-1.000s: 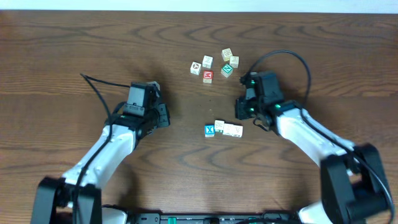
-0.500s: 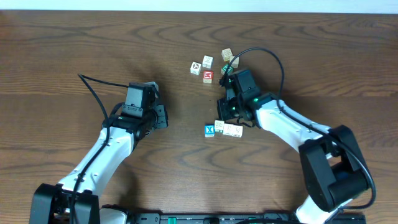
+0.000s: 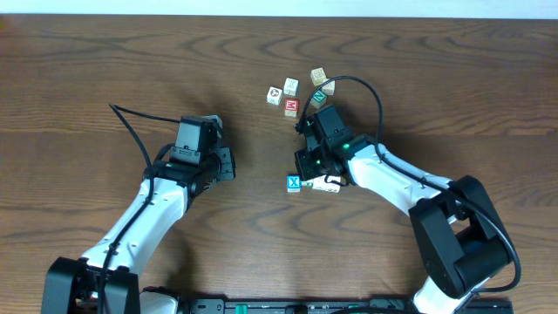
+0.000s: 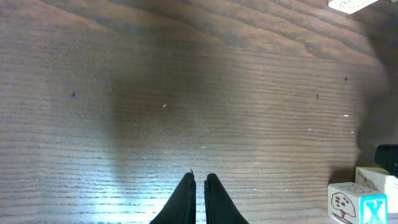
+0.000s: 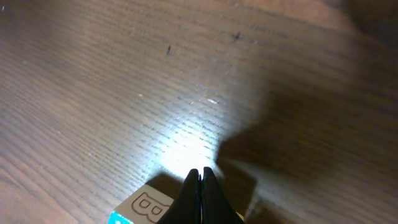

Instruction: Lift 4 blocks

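A short row of blocks lies at mid-table: the bright blue block with a white X (image 3: 294, 182) at its left end, cream blocks (image 3: 330, 185) to its right. My right gripper (image 3: 307, 172) hangs shut directly over the row and hides its middle. In the right wrist view its shut fingertips (image 5: 200, 172) sit beside a cube with a cream B face and a blue edge (image 5: 147, 205). My left gripper (image 3: 229, 164) is shut and empty, well left of the row. Its wrist view shows the shut tips (image 4: 199, 178) over bare wood and the blue X block (image 4: 375, 209) at the lower right.
A loose cluster of cubes lies behind the row: two cream ones (image 3: 274, 94) (image 3: 290, 85), a red-faced cube (image 3: 291, 106), a tan one (image 3: 318, 77) and a green-faced cube (image 3: 321, 95) beside the right arm's cable. The table is dark wood.
My right arm has swung left and back toward me, from beside the row's right end to directly over it. The left arm has barely moved. Both grippers stayed shut.
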{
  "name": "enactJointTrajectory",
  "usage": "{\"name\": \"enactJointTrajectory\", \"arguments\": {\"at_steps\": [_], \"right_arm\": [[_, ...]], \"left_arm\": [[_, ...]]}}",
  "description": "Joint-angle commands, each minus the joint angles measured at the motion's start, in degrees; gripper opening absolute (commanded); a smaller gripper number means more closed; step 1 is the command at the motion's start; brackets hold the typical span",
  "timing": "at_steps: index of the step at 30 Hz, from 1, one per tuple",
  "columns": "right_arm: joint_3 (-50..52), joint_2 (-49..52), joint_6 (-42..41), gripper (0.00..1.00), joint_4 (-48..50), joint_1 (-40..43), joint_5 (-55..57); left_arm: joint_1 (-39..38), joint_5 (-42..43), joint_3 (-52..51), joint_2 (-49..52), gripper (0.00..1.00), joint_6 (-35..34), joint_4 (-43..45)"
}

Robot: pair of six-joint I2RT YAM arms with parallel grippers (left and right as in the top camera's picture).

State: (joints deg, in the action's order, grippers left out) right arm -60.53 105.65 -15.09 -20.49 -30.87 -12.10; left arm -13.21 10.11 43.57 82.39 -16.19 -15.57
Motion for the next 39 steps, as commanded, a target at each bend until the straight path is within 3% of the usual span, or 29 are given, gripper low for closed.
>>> {"name": "enactJointTrajectory", "arguments": {"at_steps": [1,23,39], "right_arm": [[-0.6,0.1,-0.7,0.01,-0.7,-0.6,-0.2],[-0.6,0.1,-0.7,0.01,-1.9,-0.5,2.3],[-1.7,0.1,-1.6,0.01,-5.1,4.8,3.6]], "left_arm": [[0.3,-0.8,1.4,-0.3,0.08,1.1,-0.5],[0.3,-0.7,1.4,-0.3,0.08,1.1,-1.0],[0.3,-0.7,1.4,-0.3,0.08,1.1,-1.7]]}}
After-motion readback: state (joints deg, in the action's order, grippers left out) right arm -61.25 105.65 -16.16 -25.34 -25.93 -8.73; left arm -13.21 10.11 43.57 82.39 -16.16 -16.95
